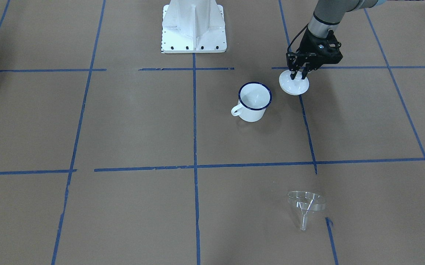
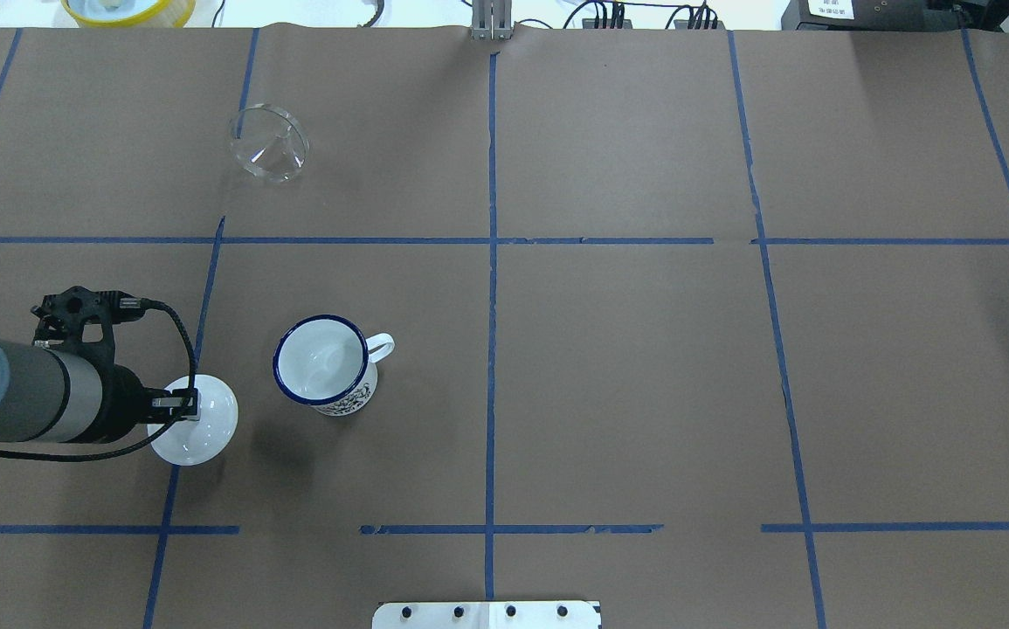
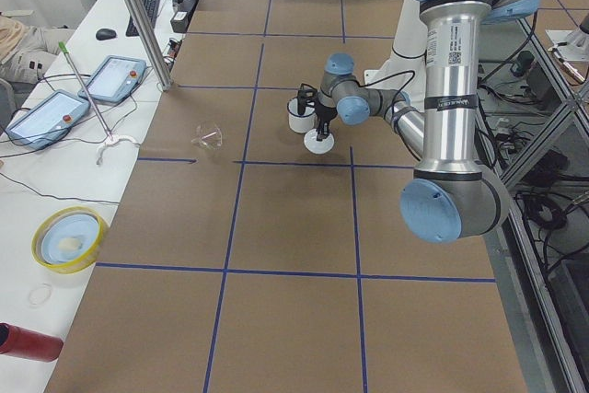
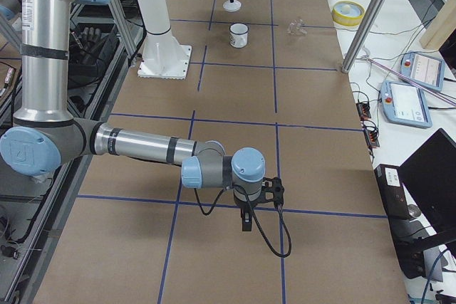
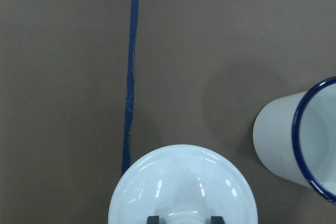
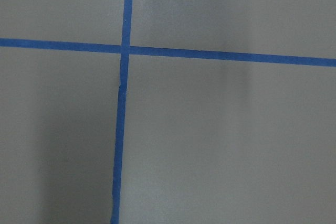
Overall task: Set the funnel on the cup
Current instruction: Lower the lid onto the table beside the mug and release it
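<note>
Left claw (image 1: 297,74): I've got it clenched on the knob of the white lid (image 2: 207,432), so this hand is busy.
Funnel (image 2: 268,144): it's on its side across the table, far side from the robot. In the overhead view it's at about 1 o'clock from my left claw and well apart from it. As I read it, the stem points away from the robot, toward 12 o'clock.
Cup (image 2: 322,360): upright, mouth open, just beside the lid at roughly 3 o'clock from the claw. The funnel is at about 11 o'clock from it.
Right claw (image 4: 246,224): way off at the table's right end, and I cannot tell whether it's open or closed from here.
Call: the left arm is clearly the nearer one, but it needs to shed the lid first.
</note>
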`<action>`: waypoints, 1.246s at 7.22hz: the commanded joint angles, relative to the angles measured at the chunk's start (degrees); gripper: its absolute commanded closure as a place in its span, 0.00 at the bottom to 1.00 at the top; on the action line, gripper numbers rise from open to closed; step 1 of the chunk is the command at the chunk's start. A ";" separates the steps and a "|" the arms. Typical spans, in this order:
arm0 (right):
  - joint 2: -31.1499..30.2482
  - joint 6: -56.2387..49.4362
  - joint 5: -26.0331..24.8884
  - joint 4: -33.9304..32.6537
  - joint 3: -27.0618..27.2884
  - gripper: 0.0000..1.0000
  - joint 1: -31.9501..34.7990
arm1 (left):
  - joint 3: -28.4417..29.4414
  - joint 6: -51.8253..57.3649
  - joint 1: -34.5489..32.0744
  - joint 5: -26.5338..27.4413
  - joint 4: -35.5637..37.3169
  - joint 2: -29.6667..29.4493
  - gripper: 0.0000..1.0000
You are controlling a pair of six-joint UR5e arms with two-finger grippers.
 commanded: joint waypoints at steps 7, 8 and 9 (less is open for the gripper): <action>0.00 0.00 0.00 0.00 0.00 0.00 0.00 | 3.08 -2.31 2.09 0.82 -3.97 -0.51 0.00; 0.00 0.00 0.00 0.00 0.00 0.00 0.00 | 1.33 -2.22 1.65 0.21 -3.97 -1.39 0.00; 0.00 0.00 0.00 0.00 0.00 0.00 0.00 | 1.05 -2.39 -2.01 0.03 -3.80 -4.61 0.00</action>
